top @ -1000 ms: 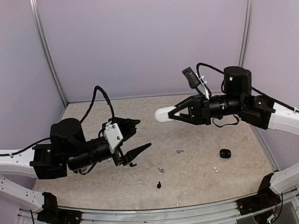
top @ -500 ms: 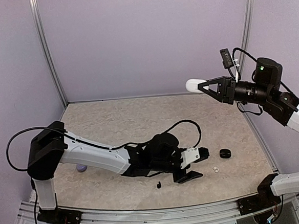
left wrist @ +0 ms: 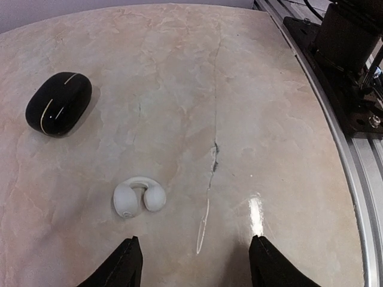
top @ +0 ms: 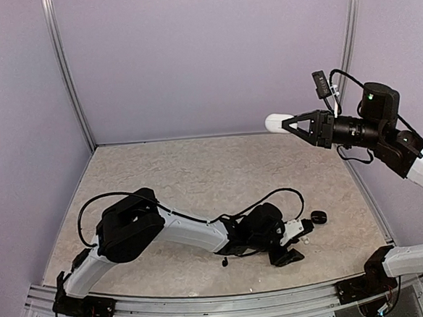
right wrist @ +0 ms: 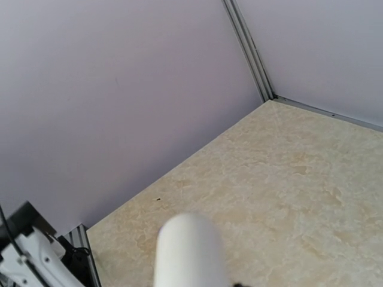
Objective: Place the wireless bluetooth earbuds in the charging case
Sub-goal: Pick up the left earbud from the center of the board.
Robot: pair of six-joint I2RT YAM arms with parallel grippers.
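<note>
A white C-shaped earbud (left wrist: 139, 197) lies on the marble table just ahead of my left gripper's (left wrist: 194, 266) left fingertip (left wrist: 128, 263). That gripper is open, low over the table, with nothing between its fingers. A closed black charging case (left wrist: 58, 103) sits farther ahead to the left. In the top view my left gripper (top: 297, 241) is stretched to the table's front right, beside the black case (top: 318, 216). A black earbud (top: 224, 261) lies beside the left forearm. My right gripper (top: 288, 126) is raised at the back right, shut on a white charging case (top: 274, 123), seen blurred in the right wrist view (right wrist: 190, 251).
The aluminium rail (left wrist: 353, 179) of the table's edge runs along the right of the left wrist view, with the right arm's base (left wrist: 353, 48) beyond it. Lilac walls (top: 204, 57) enclose the table. The left arm (top: 195, 232) lies low across the front of the table.
My left arm has swung from the left side across to the front right and its jaws have narrowed a little. My right arm has lifted the white case up and back to the right.
</note>
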